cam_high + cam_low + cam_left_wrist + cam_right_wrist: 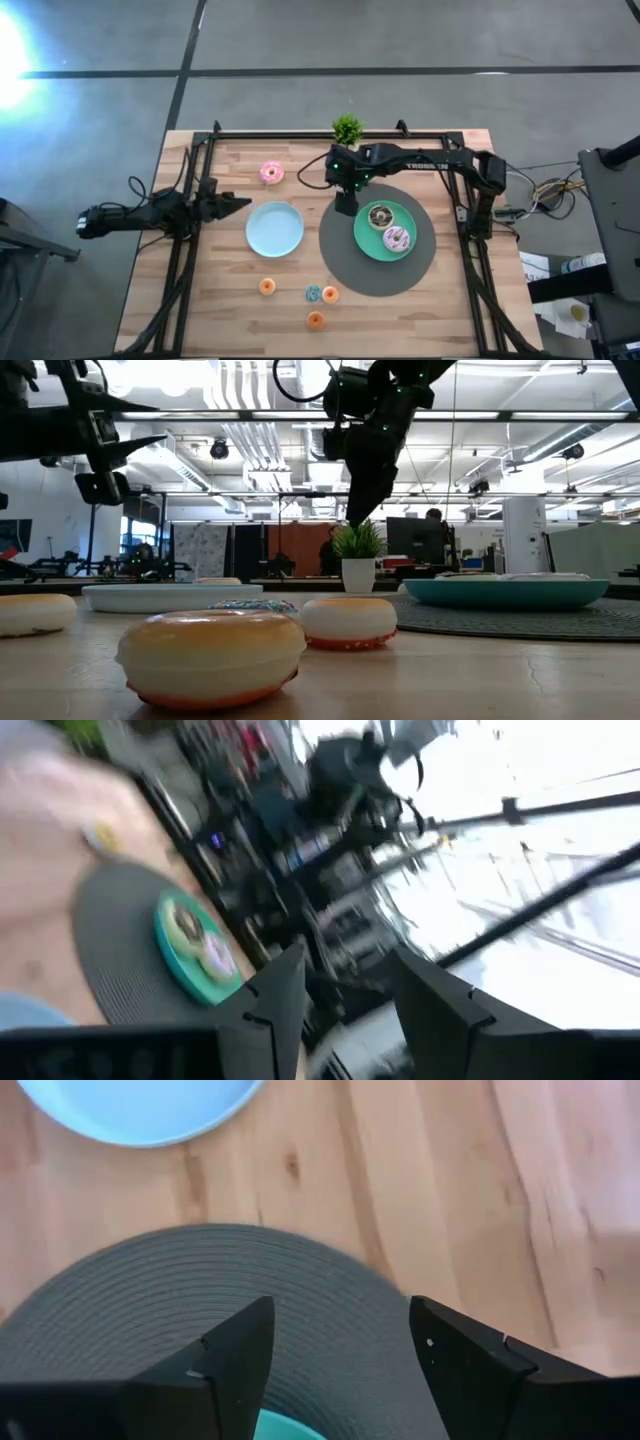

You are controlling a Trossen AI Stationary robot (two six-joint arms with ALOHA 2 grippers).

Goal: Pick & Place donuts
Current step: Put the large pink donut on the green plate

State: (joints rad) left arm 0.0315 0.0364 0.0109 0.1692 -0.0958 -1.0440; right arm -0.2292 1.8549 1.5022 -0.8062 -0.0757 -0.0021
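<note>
A pink donut (271,172) lies on the wood near the table's far edge. A dark-topped donut (380,215) and a pale lilac donut (397,238) with dark drizzle lie on the teal plate (366,240). Several minis lie near the front: orange (267,286), blue (313,293), yellow-orange (330,294) and orange (316,320). My right gripper (346,207) (340,1350) is open, pointing down above the grey mat's (300,1290) far-left edge and touching nothing. My left gripper (240,203) (345,990) is open in the air, left of the light-blue plate (275,228).
The small green plant (347,128) stands at the far edge, just behind the right arm. A black frame rail (330,134) runs around the table's sides and back. Bare wood lies between the two plates and the minis.
</note>
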